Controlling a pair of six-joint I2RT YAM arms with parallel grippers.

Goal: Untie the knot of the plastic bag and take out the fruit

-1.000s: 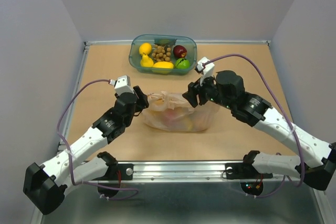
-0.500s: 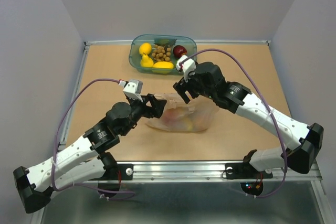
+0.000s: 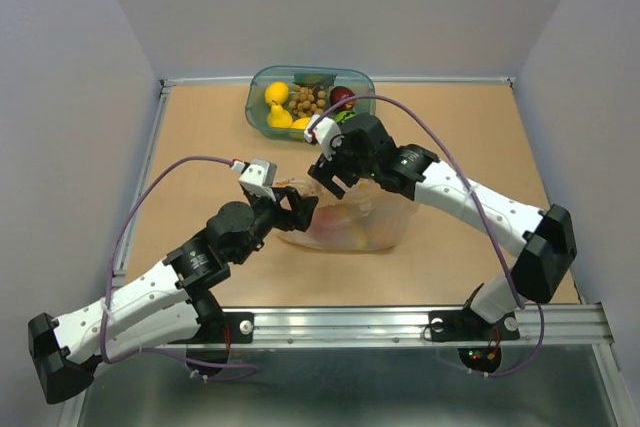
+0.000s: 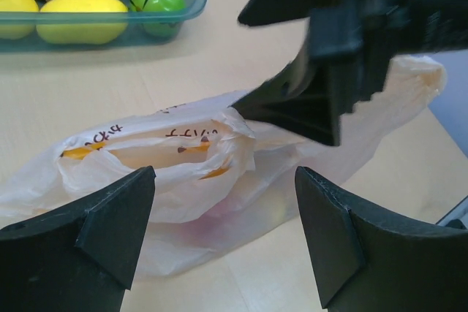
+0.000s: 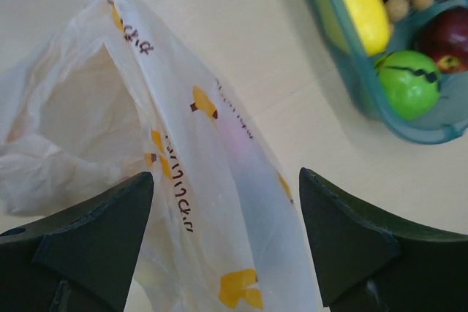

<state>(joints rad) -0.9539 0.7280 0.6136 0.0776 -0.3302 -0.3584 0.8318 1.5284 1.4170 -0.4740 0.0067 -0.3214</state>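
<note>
The plastic bag lies on the table, pale translucent film with orange marks. Pink and yellow fruit shows dimly through it. My left gripper is open at the bag's left end; in the left wrist view the bag lies beyond the spread fingers. My right gripper is open over the bag's upper left; in the right wrist view a raised fold of bag film stands between its fingers. I cannot make out a knot; the bag's top looks loosely open.
A teal tub at the back holds yellow fruit, a brown ball cluster, a red apple and a green apple. The tub also shows in the left wrist view. The right gripper body hangs close above the left fingers.
The right gripper has swung left from the bag's upper middle to its upper left. The left gripper has moved right to the bag's left end. The bag's top has slackened.
</note>
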